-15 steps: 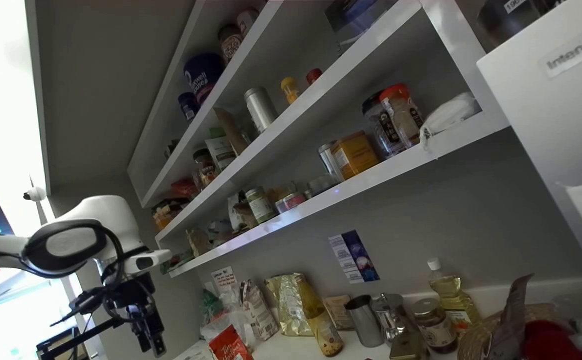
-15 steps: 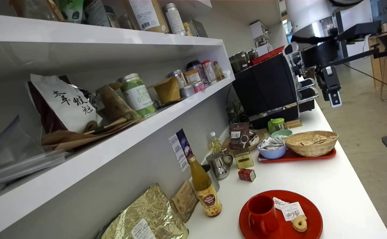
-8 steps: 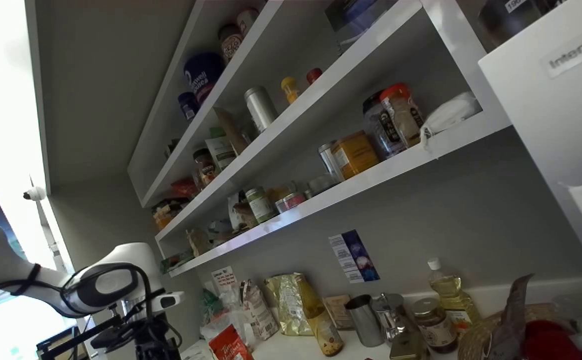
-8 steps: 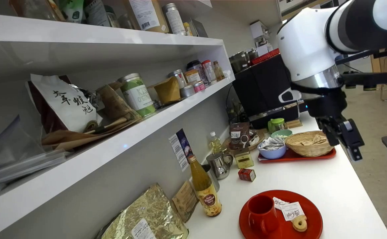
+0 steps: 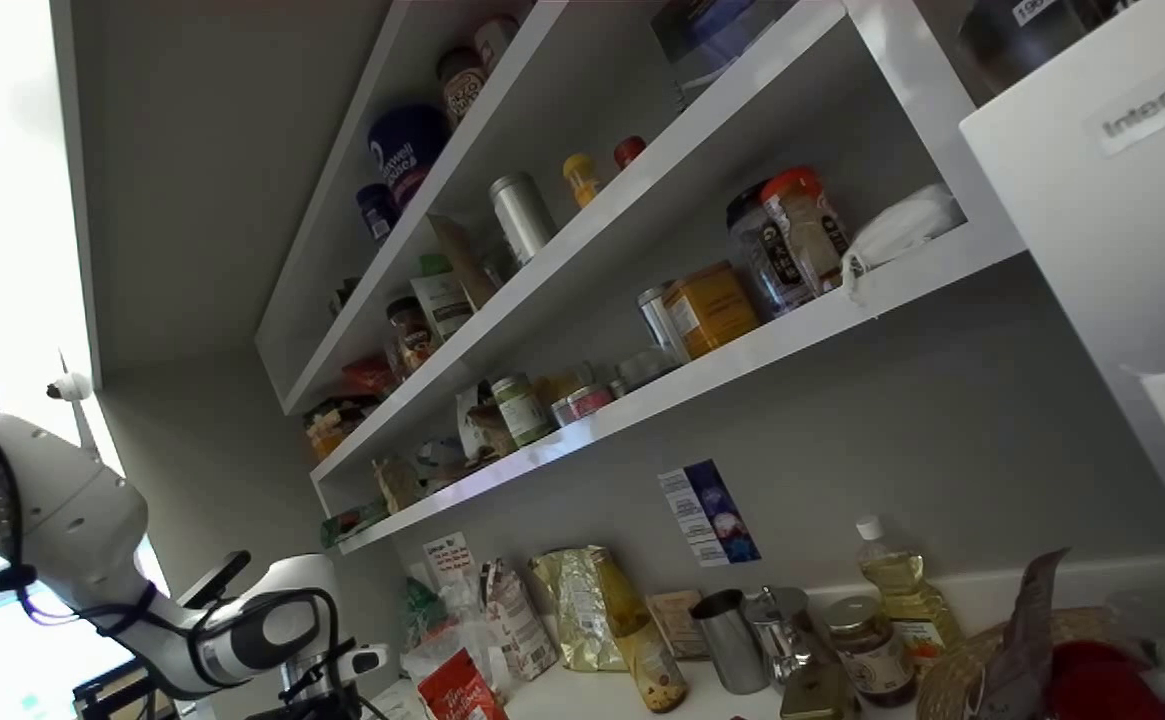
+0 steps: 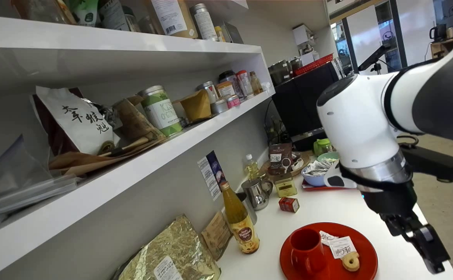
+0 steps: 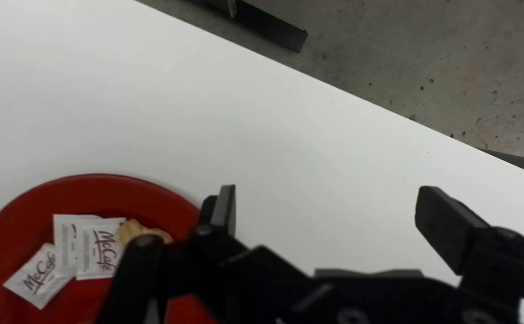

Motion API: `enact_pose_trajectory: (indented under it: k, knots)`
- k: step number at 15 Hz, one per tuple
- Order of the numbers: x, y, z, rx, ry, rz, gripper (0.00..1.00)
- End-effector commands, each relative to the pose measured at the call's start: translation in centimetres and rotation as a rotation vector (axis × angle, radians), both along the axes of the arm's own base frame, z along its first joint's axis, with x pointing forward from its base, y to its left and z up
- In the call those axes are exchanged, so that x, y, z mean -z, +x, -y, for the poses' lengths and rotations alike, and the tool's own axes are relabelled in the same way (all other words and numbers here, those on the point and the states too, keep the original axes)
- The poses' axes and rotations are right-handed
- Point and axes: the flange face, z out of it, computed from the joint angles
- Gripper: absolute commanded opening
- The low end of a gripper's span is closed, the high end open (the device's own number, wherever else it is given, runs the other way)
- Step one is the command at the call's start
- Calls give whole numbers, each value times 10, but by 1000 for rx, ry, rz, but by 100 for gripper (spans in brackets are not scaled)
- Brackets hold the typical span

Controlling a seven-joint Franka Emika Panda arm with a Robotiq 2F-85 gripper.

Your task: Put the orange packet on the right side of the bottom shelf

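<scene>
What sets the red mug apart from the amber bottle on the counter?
In an exterior view, the red mug is short and wide-mouthed with a handle, while the amber bottle is tall and narrows to a neck. The mug's visible side is plain red; the bottle carries a printed label. The mug sits on a red plate, the bottle directly on the white counter. Both stand upright.

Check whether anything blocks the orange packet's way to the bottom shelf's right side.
Partly. In an exterior view, a yellow box, two jars and a white bundle crowd the right side of the bottom shelf. Nothing visible seems to block lifting the orange packet.
</scene>
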Motion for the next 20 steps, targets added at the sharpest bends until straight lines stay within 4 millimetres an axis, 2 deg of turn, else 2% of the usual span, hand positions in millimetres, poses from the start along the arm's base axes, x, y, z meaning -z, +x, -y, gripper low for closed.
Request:
enact_pose_trajectory:
  k: [1,4,8,16,20]
  knots:
    - [33,13,-62,-22,-17,67,100]
    - [46,20,-103,-55,-44,175,100]
    - [55,32,-138,-56,-75,359,100]
    - [61,47,-172,-33,-67,619,100]
    - [54,64,-176,-48,-49,766,100]
